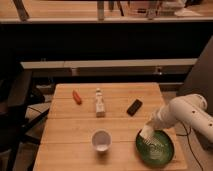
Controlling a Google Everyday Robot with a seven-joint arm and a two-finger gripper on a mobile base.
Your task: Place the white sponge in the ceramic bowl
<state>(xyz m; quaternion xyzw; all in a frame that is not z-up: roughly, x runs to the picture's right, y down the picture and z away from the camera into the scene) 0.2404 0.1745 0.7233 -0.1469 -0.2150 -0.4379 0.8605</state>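
Note:
The green ceramic bowl (156, 146) sits at the table's front right corner. My gripper (148, 131) reaches in from the right on a white arm and hangs over the bowl's back left rim. It is part open around the white sponge (146, 133), a small pale block at its tip, just above the inside of the bowl.
A white cup (101, 140) stands at the front middle of the wooden table (75, 130). A pale upright bottle (100, 103) stands at the centre, an orange-red item (77, 96) at the back left, and a black flat block (134, 107) behind the bowl.

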